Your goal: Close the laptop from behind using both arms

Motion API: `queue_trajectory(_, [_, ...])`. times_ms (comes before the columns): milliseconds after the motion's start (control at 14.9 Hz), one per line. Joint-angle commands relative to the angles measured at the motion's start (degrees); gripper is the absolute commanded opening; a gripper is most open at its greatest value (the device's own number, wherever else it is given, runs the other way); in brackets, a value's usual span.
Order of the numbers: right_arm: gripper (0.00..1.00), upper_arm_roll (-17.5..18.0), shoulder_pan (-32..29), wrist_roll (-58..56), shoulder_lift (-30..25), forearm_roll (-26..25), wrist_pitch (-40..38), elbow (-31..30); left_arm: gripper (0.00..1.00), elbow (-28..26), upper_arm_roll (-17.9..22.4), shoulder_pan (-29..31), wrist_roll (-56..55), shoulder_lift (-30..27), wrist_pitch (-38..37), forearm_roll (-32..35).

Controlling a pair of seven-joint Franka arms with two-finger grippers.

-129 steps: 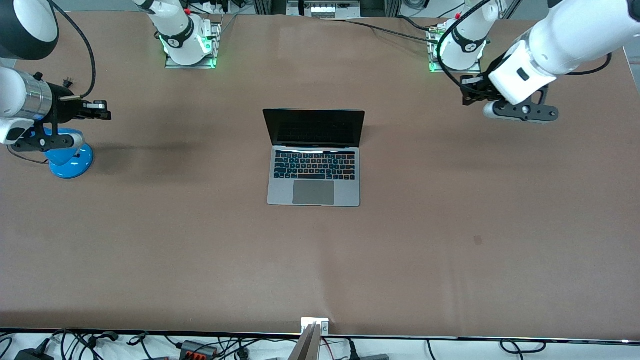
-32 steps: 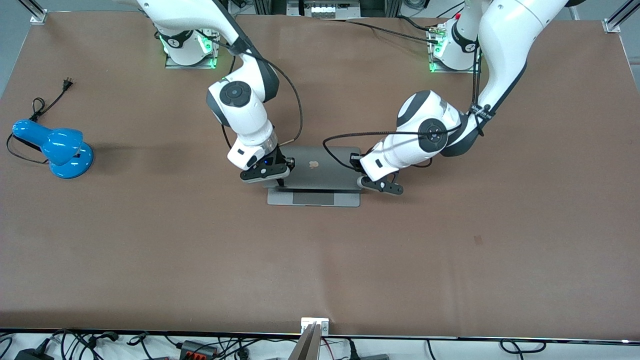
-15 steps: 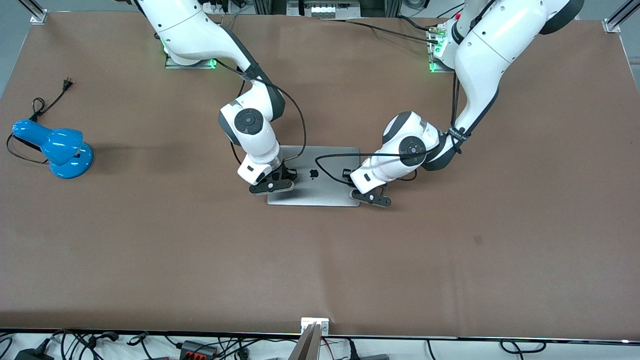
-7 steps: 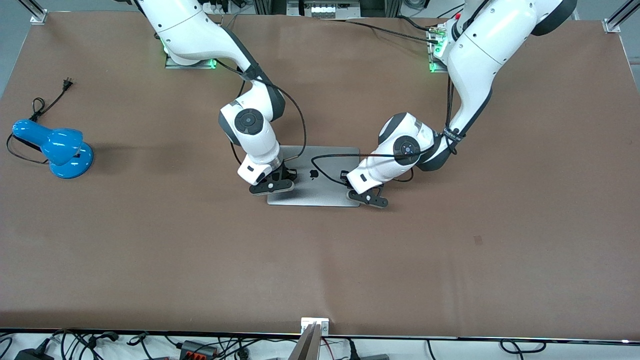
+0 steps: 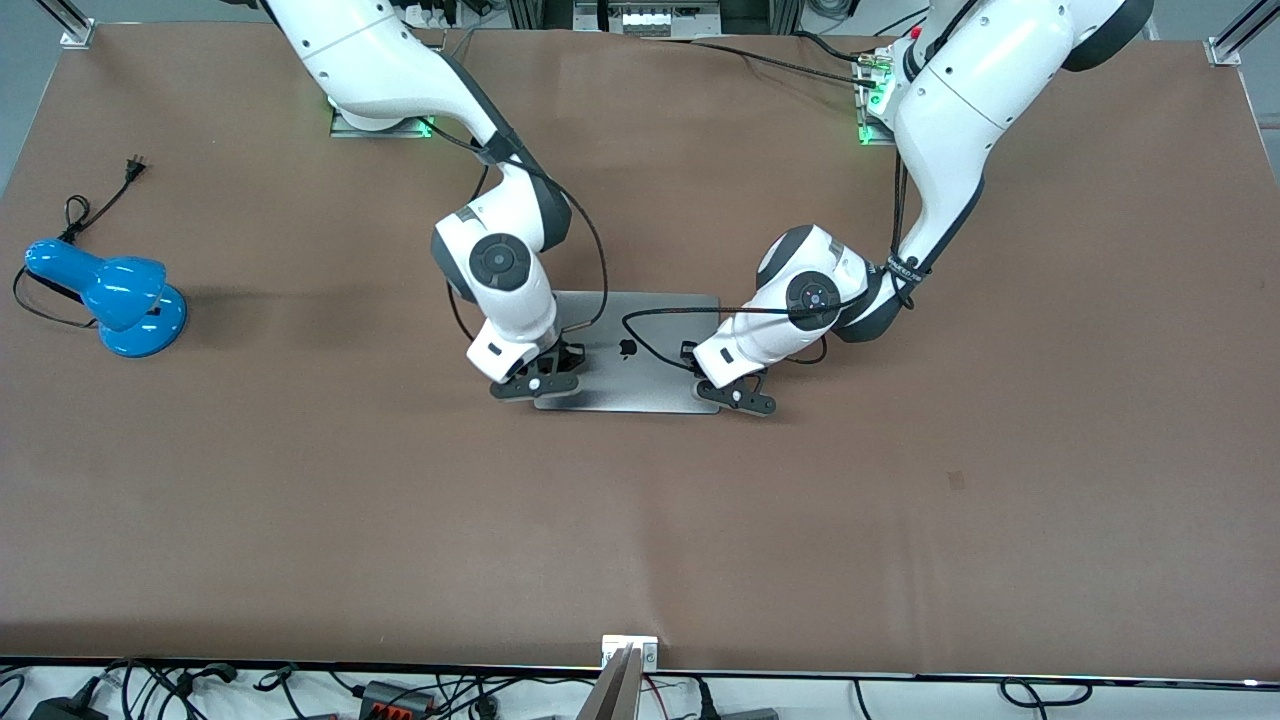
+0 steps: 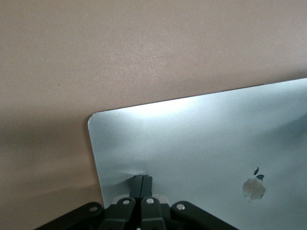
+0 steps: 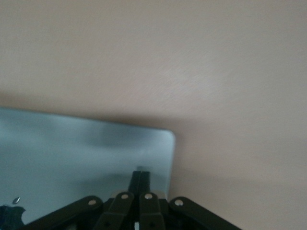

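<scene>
The silver-grey laptop (image 5: pixel 650 375) lies at the table's middle with its lid down flat and the dark apple logo (image 5: pixel 628 348) facing up. My right gripper (image 5: pixel 556 372) is shut, and its fingertips (image 7: pixel 140 176) press on the lid (image 7: pixel 72 148) by the corner nearest the front camera at the right arm's end. My left gripper (image 5: pixel 708 380) is shut, and its fingertips (image 6: pixel 143 179) press on the lid (image 6: pixel 201 143) by the matching corner at the left arm's end. The logo also shows in the left wrist view (image 6: pixel 254 187). The screen and keyboard are hidden.
A blue desk lamp (image 5: pixel 110 295) with a black cord (image 5: pixel 90 205) sits at the right arm's end of the table. The arm bases (image 5: pixel 380 100) (image 5: pixel 890 110) stand along the edge farthest from the front camera. Loose cables lie past the table's nearest edge (image 5: pixel 400 695).
The lid has gone from upright to flat on the base under both grippers. In the last half second the right gripper slid a little toward the lid's nearest edge; the left gripper stayed put.
</scene>
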Motion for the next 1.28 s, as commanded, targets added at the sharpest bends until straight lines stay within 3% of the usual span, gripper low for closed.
queue_trajectory(0, [0.00,0.4,-1.6,-0.5,-0.9,-1.2,-8.3,5.2,0.00,0.7,1.4,-0.6,-1.1,1.2,0.8,1.9])
queue_trajectory(404, [0.00,0.5,-7.4,-6.7,-9.1,-0.3,-22.7,6.3,0.00,0.5,1.3,2.3,-0.7,-5.6,-9.4,2.1])
queue_trajectory(740, [0.05,0.4,-13.3,-14.0,-11.9,0.0,-41.7,13.0,0.00,-1.9,0.7,7.4,0.0,-14.9,-20.5,2.1])
queue_trajectory(807, [0.16,0.4,-14.5,-16.0,-13.2,0.1,-44.9,14.5,0.00,-2.1,0.7,8.1,0.0,-16.9,-23.6,2.0])
queue_trajectory(942, [0.55,0.3,-17.7,-21.2,-15.4,2.0,-49.0,15.6,0.01,-2.1,0.6,11.0,0.1,-21.3,-30.7,2.0])
queue_trajectory(1009, [0.57,0.4,-19.4,-23.4,-16.9,2.3,-51.0,15.6,0.01,-1.9,0.6,11.9,0.5,-24.1,-34.9,2.0])
queue_trajectory(1211, [0.92,1.0,-25.0,-31.3,-20.3,2.7,-52.8,15.0,0.01,1.3,0.5,16.4,4.2,-30.5,-47.4,1.4])
